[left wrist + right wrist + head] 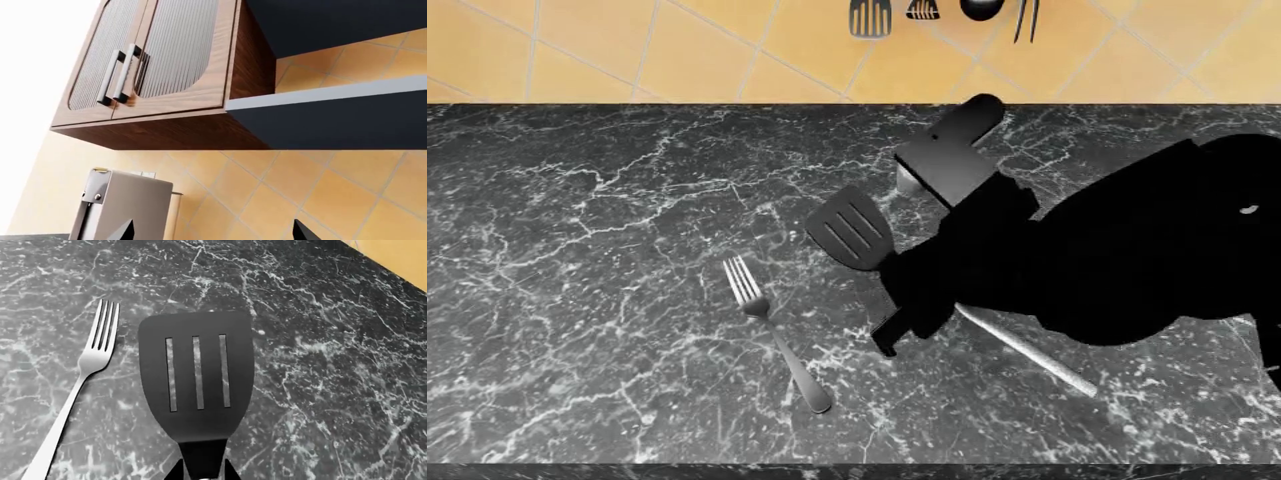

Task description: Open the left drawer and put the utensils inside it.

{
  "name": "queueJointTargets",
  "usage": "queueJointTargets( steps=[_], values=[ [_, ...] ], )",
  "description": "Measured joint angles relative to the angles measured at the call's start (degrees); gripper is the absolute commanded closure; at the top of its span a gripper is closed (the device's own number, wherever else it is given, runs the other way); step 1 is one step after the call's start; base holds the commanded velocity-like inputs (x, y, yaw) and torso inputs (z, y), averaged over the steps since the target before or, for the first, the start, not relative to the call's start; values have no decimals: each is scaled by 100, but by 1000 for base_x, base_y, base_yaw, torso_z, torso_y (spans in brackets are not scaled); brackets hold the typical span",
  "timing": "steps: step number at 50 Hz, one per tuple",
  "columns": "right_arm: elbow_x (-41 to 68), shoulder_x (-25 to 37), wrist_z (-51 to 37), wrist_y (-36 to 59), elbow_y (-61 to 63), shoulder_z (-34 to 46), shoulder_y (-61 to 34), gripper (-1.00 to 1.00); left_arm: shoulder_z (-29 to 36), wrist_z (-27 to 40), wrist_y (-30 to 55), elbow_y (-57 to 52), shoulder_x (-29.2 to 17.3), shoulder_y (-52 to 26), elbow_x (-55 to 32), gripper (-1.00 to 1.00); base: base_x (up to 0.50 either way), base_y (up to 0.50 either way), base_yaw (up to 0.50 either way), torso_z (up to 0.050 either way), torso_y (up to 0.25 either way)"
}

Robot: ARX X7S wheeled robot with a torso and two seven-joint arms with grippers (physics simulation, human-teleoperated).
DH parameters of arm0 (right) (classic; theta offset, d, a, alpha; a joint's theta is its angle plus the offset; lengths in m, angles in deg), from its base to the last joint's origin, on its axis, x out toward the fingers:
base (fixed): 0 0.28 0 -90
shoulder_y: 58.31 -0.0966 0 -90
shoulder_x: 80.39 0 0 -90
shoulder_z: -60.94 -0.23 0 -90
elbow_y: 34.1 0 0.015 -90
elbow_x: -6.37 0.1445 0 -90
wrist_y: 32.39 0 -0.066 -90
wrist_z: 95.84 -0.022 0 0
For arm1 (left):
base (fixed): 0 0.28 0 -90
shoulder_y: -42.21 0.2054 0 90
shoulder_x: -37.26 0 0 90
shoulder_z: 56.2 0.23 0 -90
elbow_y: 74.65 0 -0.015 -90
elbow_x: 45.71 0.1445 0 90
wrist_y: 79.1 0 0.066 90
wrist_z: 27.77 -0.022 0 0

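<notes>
Head camera above counter (pixel 587 250) (downward)

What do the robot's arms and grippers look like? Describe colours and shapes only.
The right arm is a bulky, uniformly black mass of rounded segments; no cables or markings show. The right gripper ends in two slim black fingertips tapering to points. The left gripper shows the same black pointed tips.

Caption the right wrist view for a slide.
Right gripper straddling the black slotted spatula neck, fork alongside on marble countertop.
</notes>
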Motion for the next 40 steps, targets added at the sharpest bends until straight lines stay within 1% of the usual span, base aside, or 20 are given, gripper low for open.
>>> queueJointTargets(
  steps=[10,20,40],
  values=[
    [872,204,-609,-53,836,-25,-137,100,7,4,-5,0,1,0,8,-100,0,0,0,0,1],
    [1603,43,-1145,-303,1572,37,-350,100,-7,-20,-13,0,22,0,-2,-100,0,0,0,0,1],
    [2114,-373,-1643,-690,2043,249,-499,100,32,6,-22,0,-9,0,22,-100,0,0,0,0,1]
  ],
)
